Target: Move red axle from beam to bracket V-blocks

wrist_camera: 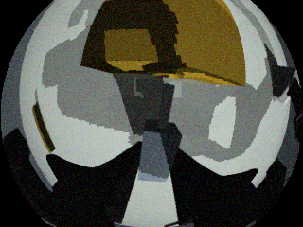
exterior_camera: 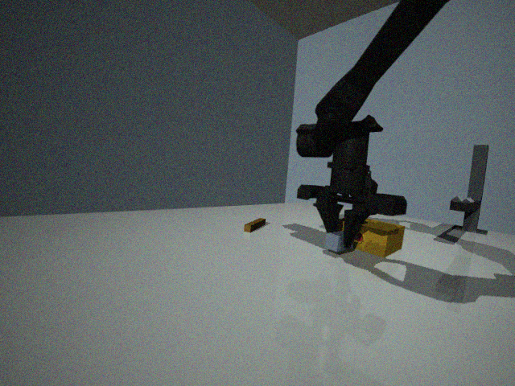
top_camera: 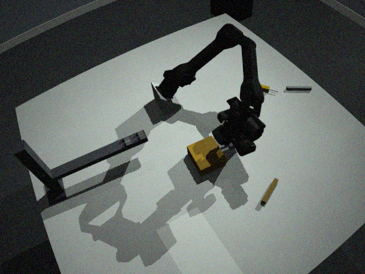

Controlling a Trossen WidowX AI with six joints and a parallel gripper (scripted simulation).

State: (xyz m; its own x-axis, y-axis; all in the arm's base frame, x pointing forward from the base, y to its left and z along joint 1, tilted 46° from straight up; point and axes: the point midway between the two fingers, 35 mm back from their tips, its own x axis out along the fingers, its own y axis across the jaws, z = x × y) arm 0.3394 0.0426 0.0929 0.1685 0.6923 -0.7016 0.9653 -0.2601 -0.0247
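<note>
The yellow beam (top_camera: 198, 145) (exterior_camera: 374, 244) (wrist_camera: 208, 43) rests on the table. The round end of the red axle (exterior_camera: 359, 238) shows at its side face; the rest is hidden inside. My gripper (top_camera: 230, 146) (exterior_camera: 340, 240) (wrist_camera: 155, 148) is low beside the beam, shut on a blue-grey block (exterior_camera: 333, 241) (wrist_camera: 155, 156) with a thin dark rod (wrist_camera: 169, 101). The rod points at the beam's side; whether it touches is not clear. The bracket (top_camera: 85, 156) (exterior_camera: 478, 182) stands apart, its V-blocks (top_camera: 134, 138) (exterior_camera: 462, 203) holding nothing.
A tan stick (top_camera: 270, 191) (exterior_camera: 254, 224) (wrist_camera: 44, 128) lies apart from the beam. A dark-sided grey bar (top_camera: 298, 88) and a yellow piece (top_camera: 265, 87) with thin prongs lie beyond the arm. An angular grey plate (top_camera: 157, 94) stands by the far part of the arm.
</note>
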